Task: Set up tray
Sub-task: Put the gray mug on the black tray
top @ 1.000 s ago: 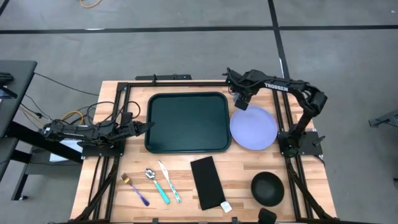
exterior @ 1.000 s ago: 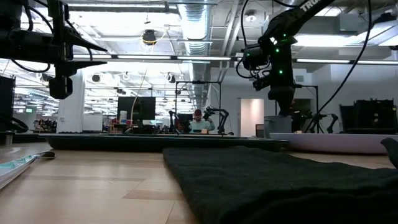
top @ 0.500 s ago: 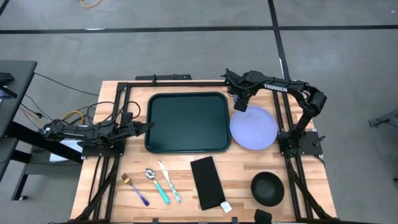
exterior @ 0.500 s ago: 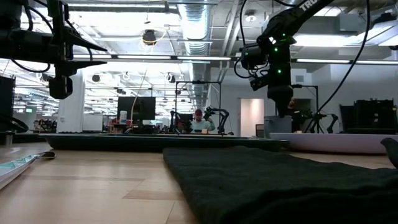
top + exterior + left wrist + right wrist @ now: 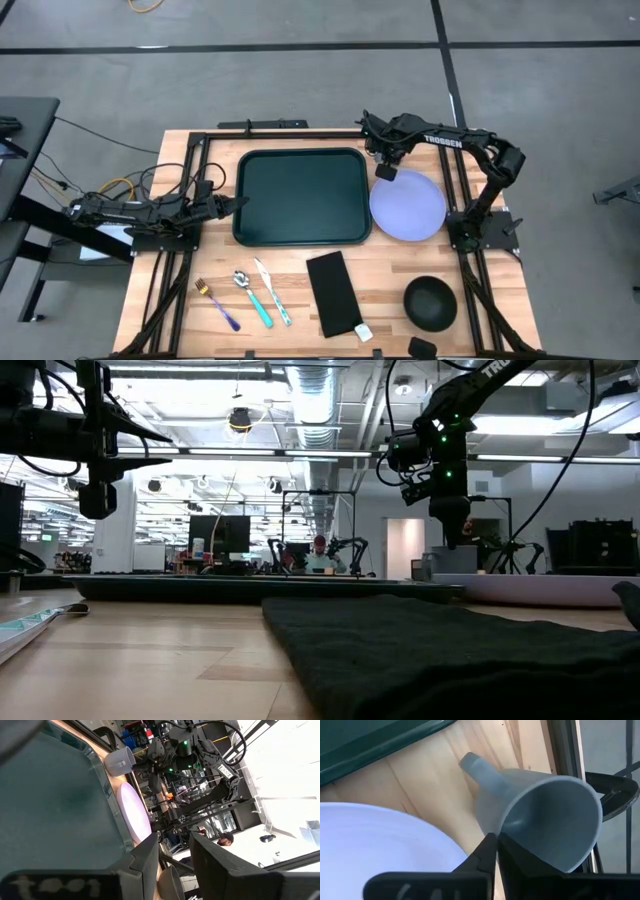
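Both arms were dark, jointed and cable-draped; the right arm [image 5: 455, 143] bore white TROSSEN lettering, and green lights glowed near its wrist.

I count one dark green rectangular plastic tray [image 5: 302, 196], one lavender round plate [image 5: 408, 207], one black bowl [image 5: 430, 302], one black flat napkin [image 5: 332, 292], one grey plastic cup [image 5: 545, 815], and three utensils [image 5: 245, 297].

High overhead, low table-level — both share tray [image 5: 302, 196].

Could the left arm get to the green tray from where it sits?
Probably yes: the left gripper waits open right at the tray's near edge, with nothing lying between them.
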Robot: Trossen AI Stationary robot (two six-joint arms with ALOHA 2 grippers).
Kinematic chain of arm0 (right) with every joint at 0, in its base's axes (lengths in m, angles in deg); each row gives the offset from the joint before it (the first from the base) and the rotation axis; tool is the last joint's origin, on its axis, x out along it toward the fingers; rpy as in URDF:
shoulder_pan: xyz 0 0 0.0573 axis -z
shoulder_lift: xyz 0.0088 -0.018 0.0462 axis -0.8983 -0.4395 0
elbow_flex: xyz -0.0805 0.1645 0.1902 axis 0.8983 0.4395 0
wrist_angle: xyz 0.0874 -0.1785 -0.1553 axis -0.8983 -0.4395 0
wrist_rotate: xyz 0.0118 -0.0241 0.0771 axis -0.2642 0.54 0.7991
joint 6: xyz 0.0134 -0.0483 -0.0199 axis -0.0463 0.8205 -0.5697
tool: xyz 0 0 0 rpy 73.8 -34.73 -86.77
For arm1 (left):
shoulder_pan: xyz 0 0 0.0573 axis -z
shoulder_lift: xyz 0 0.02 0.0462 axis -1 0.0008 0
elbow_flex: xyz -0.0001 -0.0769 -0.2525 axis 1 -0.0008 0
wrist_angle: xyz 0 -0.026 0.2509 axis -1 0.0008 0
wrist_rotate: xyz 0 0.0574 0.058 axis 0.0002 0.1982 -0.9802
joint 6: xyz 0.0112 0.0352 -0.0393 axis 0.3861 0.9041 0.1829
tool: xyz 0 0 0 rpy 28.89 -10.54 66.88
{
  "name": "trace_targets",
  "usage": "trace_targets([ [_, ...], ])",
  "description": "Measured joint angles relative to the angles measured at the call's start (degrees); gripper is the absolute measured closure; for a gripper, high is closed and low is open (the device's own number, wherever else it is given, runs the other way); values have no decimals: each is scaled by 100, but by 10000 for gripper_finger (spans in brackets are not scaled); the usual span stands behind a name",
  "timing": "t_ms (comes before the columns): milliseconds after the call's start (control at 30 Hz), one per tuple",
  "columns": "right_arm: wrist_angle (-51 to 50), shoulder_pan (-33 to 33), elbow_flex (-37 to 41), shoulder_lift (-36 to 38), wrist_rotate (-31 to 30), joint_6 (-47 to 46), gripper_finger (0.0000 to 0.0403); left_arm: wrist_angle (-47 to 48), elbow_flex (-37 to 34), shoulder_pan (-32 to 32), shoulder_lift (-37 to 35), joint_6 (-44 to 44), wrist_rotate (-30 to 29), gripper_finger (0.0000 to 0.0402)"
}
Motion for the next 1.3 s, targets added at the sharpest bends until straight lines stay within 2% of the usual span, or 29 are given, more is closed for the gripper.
trace_targets([
  [200,-159,0,-114,0,-23,-192,400,0,1,0,1,0,0,301],
  [733,-1357,-453,-2057,4,-12,-316,402,1,1,1,1,0,0,301],
  [1067,-1286,-1439,-2164,-210,143,-344,402,2,0,2,-1,48,2,301],
  [1300,-1454,-1618,-2175,-557,111,-489,403,4,1,1,-6,46,66,301],
])
